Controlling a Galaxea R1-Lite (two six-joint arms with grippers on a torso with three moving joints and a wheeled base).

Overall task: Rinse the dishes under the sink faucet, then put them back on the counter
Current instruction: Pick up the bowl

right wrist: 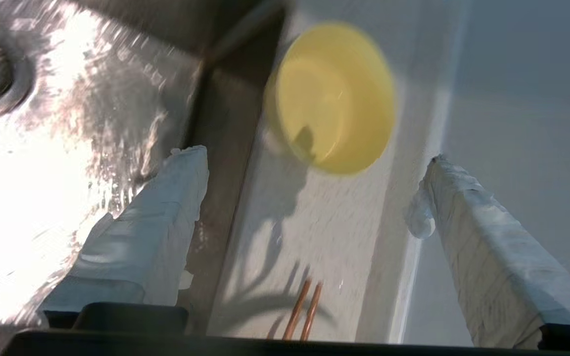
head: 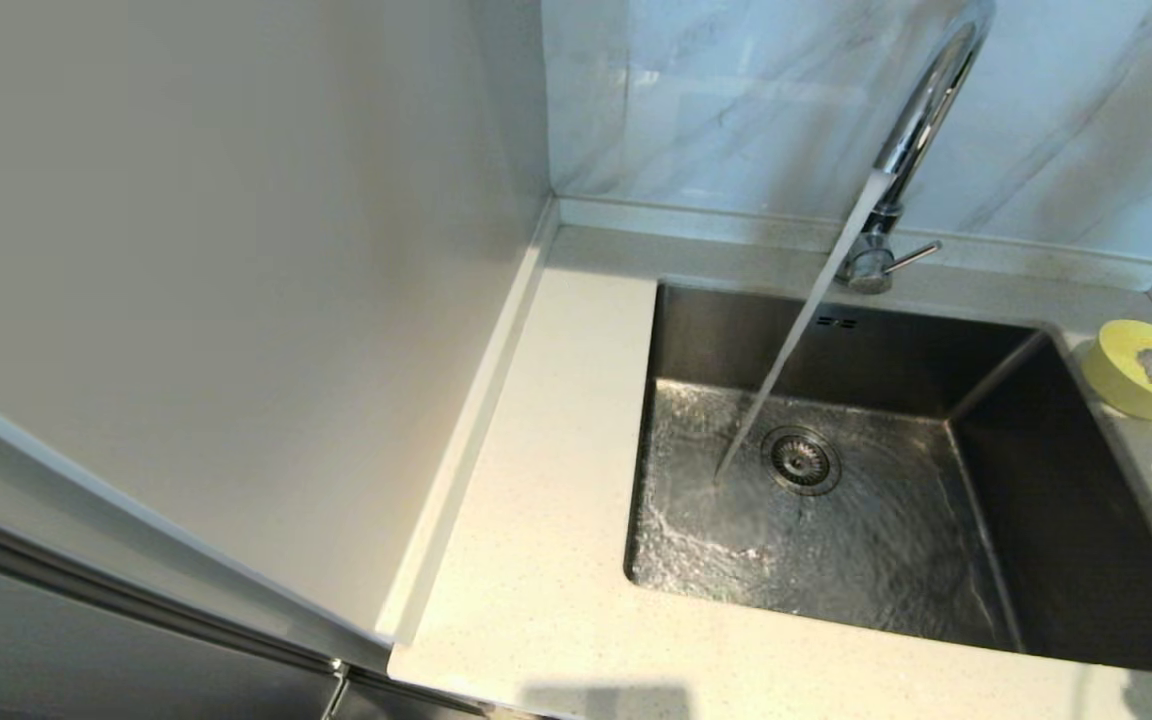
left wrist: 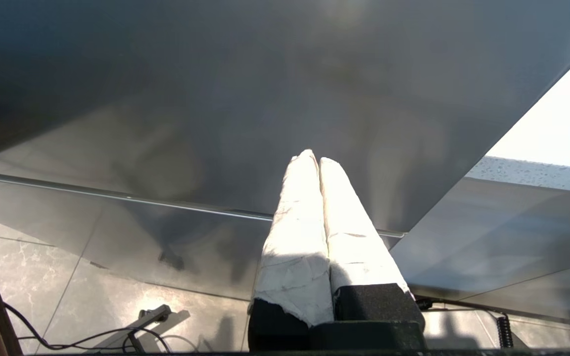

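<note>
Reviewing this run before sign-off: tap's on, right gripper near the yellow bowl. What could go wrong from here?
1. The right gripper hangs open above the bowl, which sits on a narrow strip of counter by the sink edge; a misjudged close may knock it into the basin.
2. The chopsticks lie close below the gripper and could be swept off.
3. The faucet stream is strong, so splashing is likely.

A: How is the right gripper (right wrist: 314, 193) set?
B: Its padded fingers (right wrist: 156, 222) are spread wide apart, nothing between them.
A: And the left gripper (left wrist: 314, 159)?
B: Parked, its wrapped fingertips (left wrist: 302, 170) pressed together.
</note>
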